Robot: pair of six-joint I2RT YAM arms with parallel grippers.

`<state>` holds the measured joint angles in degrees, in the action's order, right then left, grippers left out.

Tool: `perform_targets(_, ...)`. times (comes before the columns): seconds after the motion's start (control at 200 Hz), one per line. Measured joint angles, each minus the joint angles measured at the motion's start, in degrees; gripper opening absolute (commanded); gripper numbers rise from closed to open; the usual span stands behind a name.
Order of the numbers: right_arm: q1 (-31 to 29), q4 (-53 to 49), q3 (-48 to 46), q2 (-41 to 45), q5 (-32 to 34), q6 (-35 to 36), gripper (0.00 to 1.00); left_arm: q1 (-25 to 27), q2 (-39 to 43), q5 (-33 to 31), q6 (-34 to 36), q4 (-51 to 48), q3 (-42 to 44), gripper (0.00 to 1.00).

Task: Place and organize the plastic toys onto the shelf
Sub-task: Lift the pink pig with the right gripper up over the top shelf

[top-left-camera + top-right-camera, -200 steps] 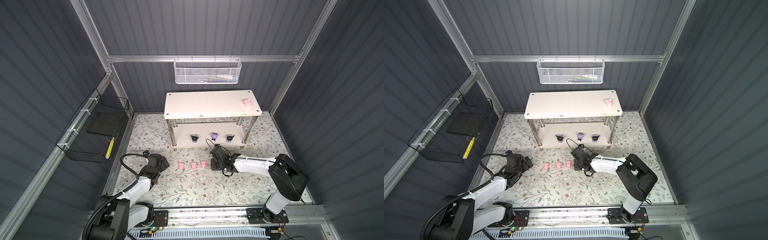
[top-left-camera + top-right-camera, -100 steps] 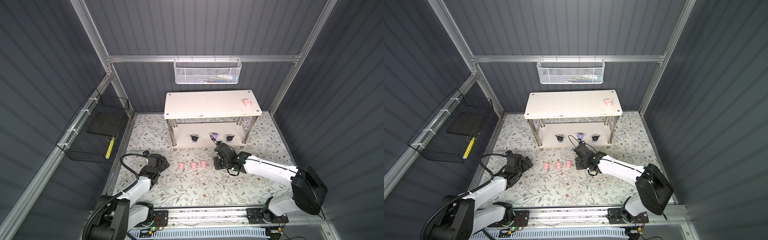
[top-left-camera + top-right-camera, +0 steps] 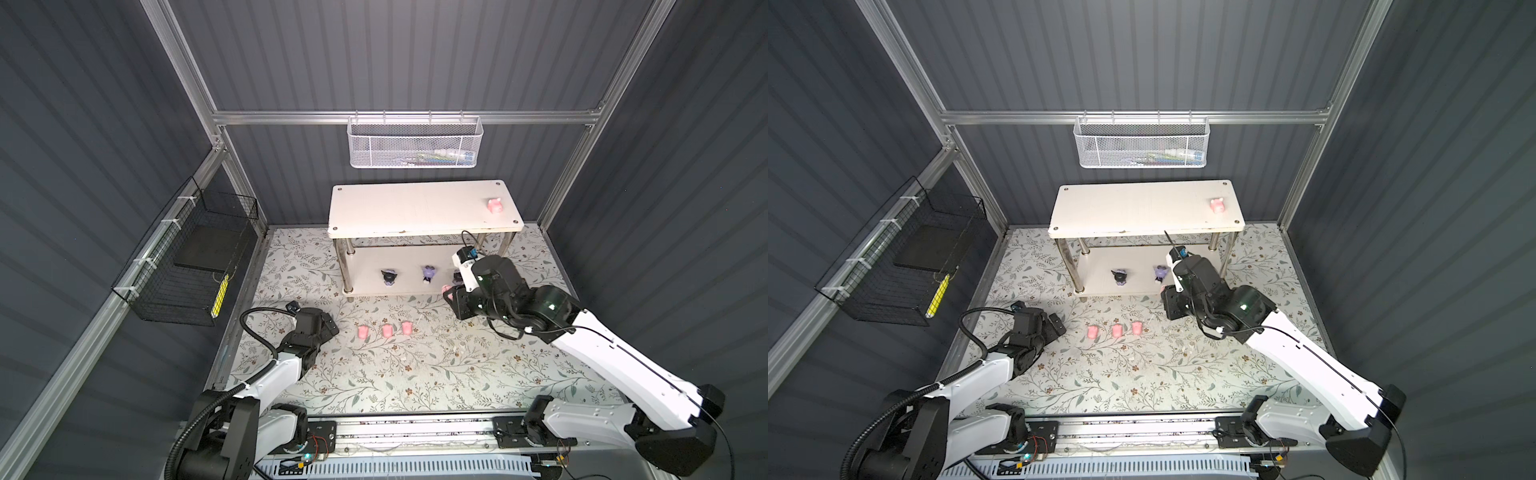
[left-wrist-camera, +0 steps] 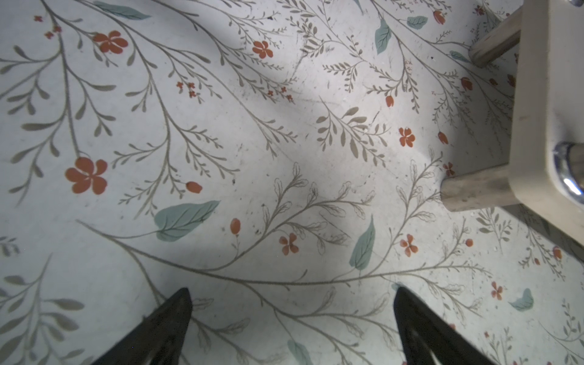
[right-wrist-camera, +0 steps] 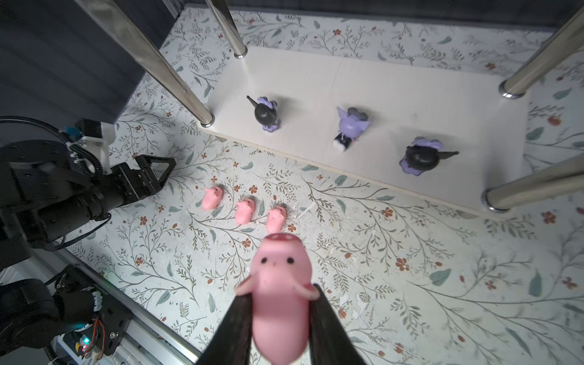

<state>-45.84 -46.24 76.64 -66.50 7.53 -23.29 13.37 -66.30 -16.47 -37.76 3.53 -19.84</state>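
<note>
One pink pig (image 5: 279, 275) pinched in right gripper (image 5: 280, 294) | left gripper (image 4: 292, 292) wide, empty | advise: clear shelf (image 3: 415, 208) edge, seat upright at 3 o'clock.

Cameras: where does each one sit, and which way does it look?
Top views: high above the robot's bases, looking down and toward the back wall at the floral mat, shelf, left gripper and right gripper.
Left wrist: low over the mat, facing a shelf corner; the left gripper shows, open.
Right wrist: above the mat, facing the shelf's lower tier; the right gripper shows, shut on a pink pig.
Shared: right wrist and both top views show three pink pigs on the mat and the left gripper.
</note>
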Motion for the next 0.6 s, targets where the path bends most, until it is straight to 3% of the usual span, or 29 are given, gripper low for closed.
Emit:
perform_targets(0.285, 1.18, -8.90, 21.18, -5.27, 5.25, 5.88, 0.30, 0.00, -1.03, 0.00, 0.00, 0.42, 0.00, 1.00)
perform_targets(0.6, 10.58, -10.45, 39.74, -18.10, 6.05, 12.74, 0.29, 0.00, -1.11, 0.02, 0.00, 0.44, -0.04, 1.00)
